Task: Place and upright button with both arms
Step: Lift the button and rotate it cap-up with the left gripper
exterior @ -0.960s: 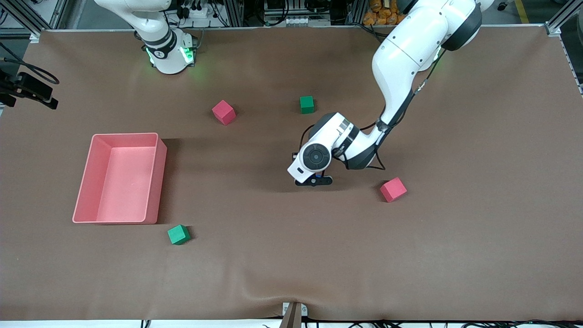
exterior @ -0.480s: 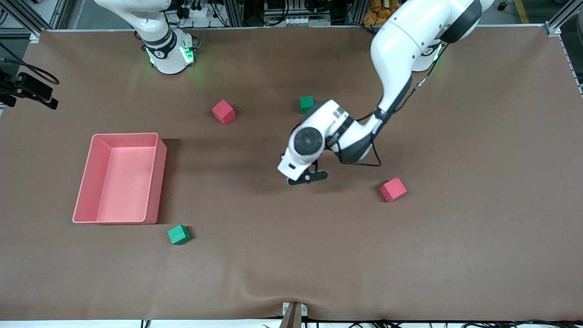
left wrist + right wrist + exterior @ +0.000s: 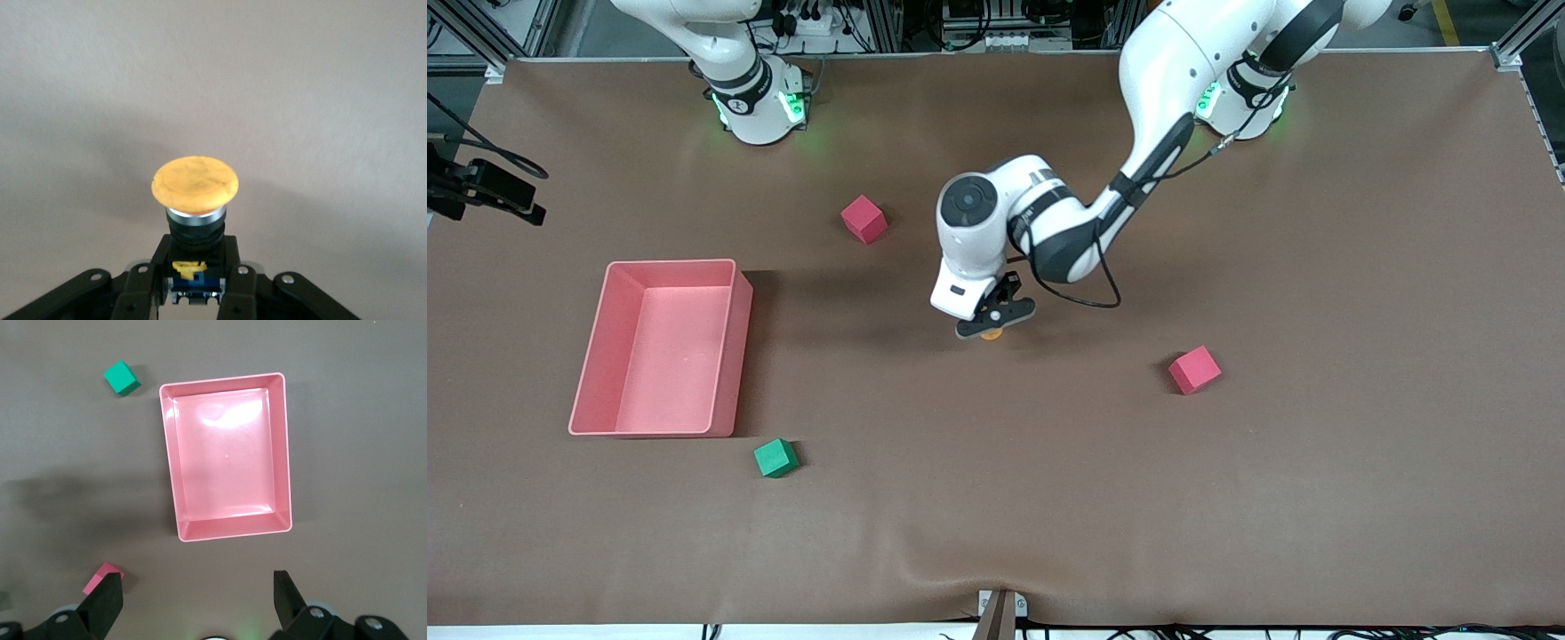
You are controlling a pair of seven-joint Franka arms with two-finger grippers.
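Orange-capped button [image 3: 195,185] clamped in left hand [image 3: 994,318] above mid-table, right hand [image 3: 197,603] spread over pink tray [image 3: 227,457], no legible writing.

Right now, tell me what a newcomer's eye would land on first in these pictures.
First, the left gripper over the middle of the table, shut on the button, whose orange cap sticks out past the fingertips. Next, the pink tray toward the right arm's end, with the right gripper open high above it. Pink and green cubes lie scattered around.
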